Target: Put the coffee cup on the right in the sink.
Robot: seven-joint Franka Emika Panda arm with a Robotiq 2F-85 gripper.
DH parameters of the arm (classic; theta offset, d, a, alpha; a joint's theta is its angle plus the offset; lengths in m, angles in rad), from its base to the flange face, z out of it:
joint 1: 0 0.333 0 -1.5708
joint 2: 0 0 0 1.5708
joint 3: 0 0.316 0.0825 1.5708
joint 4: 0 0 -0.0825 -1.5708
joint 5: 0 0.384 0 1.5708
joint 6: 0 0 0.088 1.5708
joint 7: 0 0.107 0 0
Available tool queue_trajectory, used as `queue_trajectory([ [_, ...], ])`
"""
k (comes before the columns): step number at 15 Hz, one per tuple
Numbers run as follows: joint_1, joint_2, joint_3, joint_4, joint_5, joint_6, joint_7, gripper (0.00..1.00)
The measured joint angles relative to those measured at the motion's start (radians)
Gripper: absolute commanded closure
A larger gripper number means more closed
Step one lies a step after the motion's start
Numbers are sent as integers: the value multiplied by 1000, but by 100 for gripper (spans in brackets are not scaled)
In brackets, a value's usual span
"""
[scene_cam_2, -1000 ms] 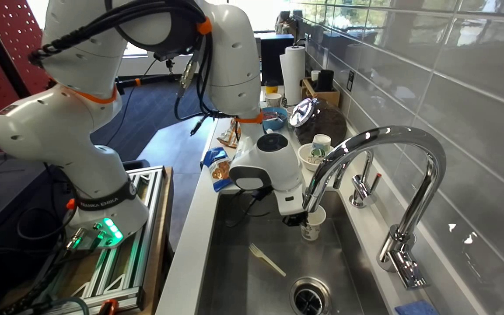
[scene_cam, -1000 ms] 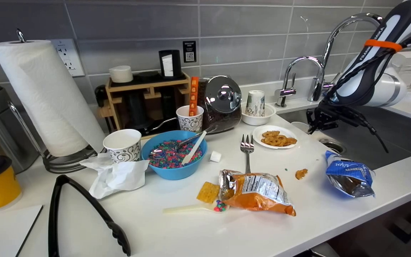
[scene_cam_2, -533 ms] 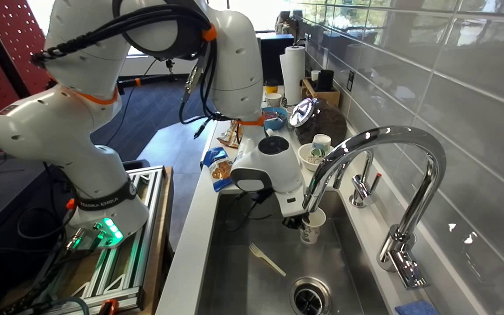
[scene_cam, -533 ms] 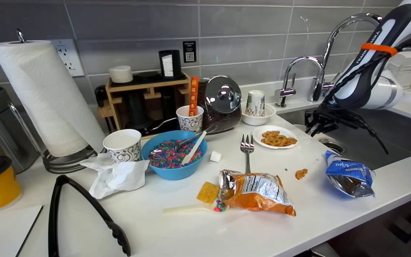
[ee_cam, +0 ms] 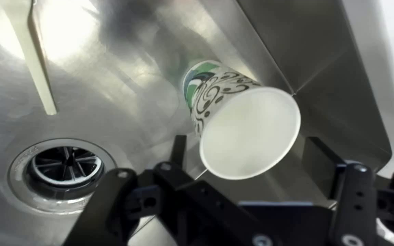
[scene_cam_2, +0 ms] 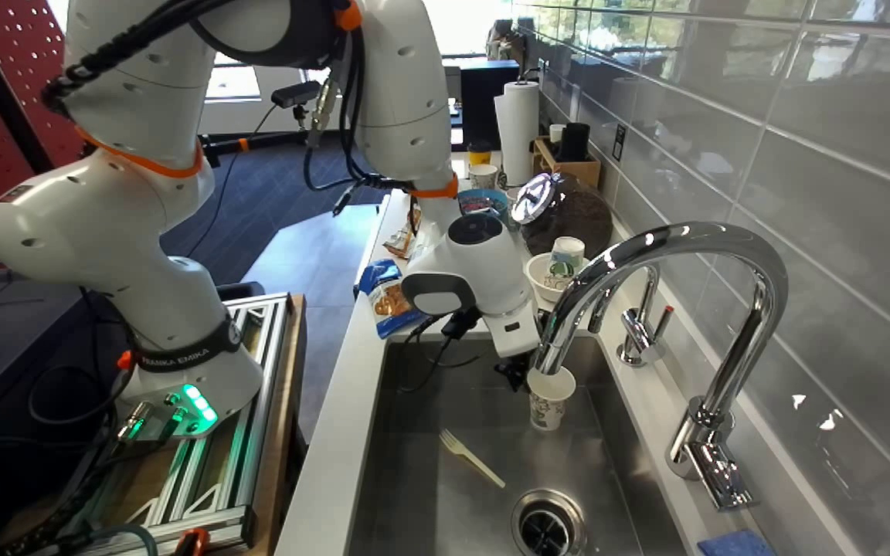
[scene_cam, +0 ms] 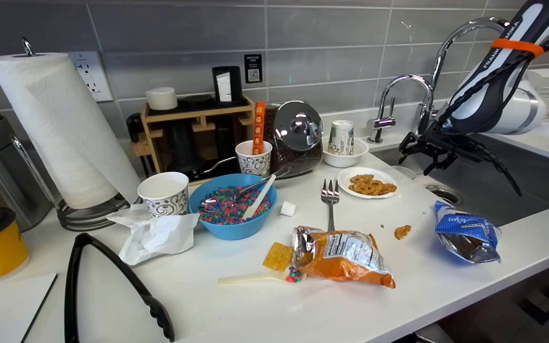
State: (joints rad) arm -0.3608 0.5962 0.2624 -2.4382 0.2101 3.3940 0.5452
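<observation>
The coffee cup (ee_cam: 251, 133), white paper with dark swirls and a green-blue band near its base, stands in the sink (scene_cam_2: 414, 486). Seen in an exterior view, the cup (scene_cam_2: 547, 409) is upright on the basin floor, close to the wall side, its mouth facing up. My gripper (ee_cam: 248, 153) is open, one finger on each side of the cup's rim, with visible gaps between rim and pads (ee_cam: 316, 167). In an exterior view the gripper (scene_cam: 415, 164) hangs over the sink corner; only a pale bit of cup rim shows below it there.
A pale plastic fork (scene_cam_2: 472, 459) and the drain (scene_cam_2: 545, 525) are in the basin. The chrome faucet (scene_cam_2: 692, 232) arches right over the cup. On the counter are an upside-down cup (scene_cam: 341, 138) in a white bowl (scene_cam: 346, 159), a pretzel plate (scene_cam: 367, 196) and a blue bag (scene_cam: 467, 233).
The gripper has opened and let go of the cup, and has risen slightly. The cup stays in almost the same place in the sink.
</observation>
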Motion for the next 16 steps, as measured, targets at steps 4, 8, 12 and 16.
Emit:
queue_trajectory([
  [4,-6,-121,-13,-98,15,-19,-23,0],
  [8,-24,-237,50,-215,7,-142,-80,0],
  [12,143,-395,-42,-324,-6,-226,-137,0],
  [16,451,-526,-346,-312,-275,-331,-69,0],
])
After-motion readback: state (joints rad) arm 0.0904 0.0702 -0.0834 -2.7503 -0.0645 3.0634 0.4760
